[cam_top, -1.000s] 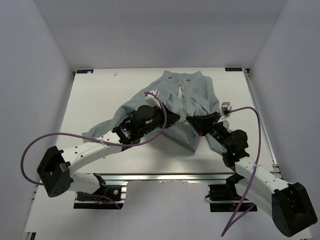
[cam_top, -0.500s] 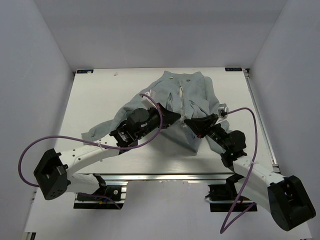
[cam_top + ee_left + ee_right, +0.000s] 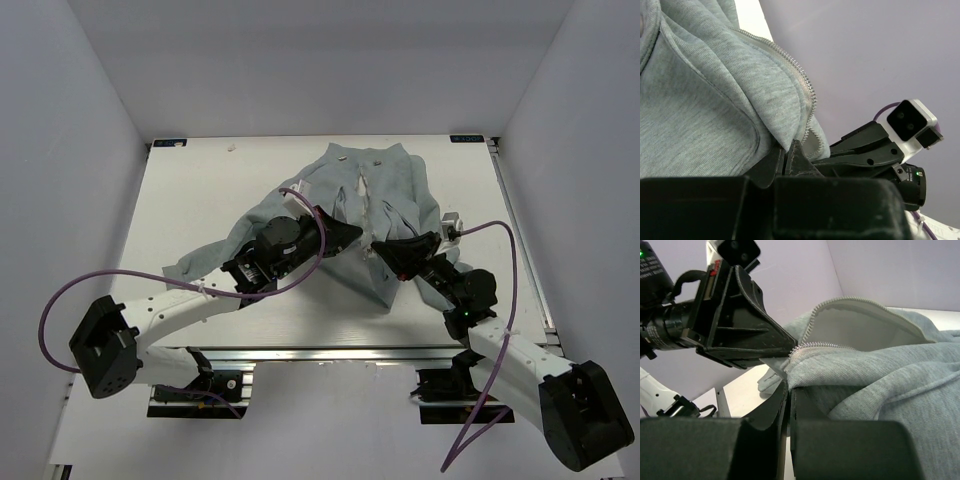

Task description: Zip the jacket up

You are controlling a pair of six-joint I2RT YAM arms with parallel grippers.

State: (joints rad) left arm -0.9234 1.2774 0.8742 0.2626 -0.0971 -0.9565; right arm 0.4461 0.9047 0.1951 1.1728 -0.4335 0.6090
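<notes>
The light grey soft fabric jacket (image 3: 385, 185) lies toward the far right of the white surface (image 3: 200, 190). Its collar points at the far edge and one long sleeve trails out toward the left edge.

Over the past second very little has shifted. The arms' elbows and cables have resettled a little, but the two gripper tips have stayed almost where they were, nearly touching at the lower end of the front opening. The jacket's outline looks unchanged.

The left gripper (image 3: 788, 150) is pinched tight on one front edge just below the row of metal zipper teeth (image 3: 800, 75). The right gripper (image 3: 788, 390) is clamped on the opposite edge, with its own teeth (image 3: 815, 346) curling up from the pinch and paler lining showing behind.

For the task, this reads as a fine alignment pause. Both halves are held at the bottom of the zipper, but the front is still open and the halves are not visibly joined. I cannot make out the slider in any view.
</notes>
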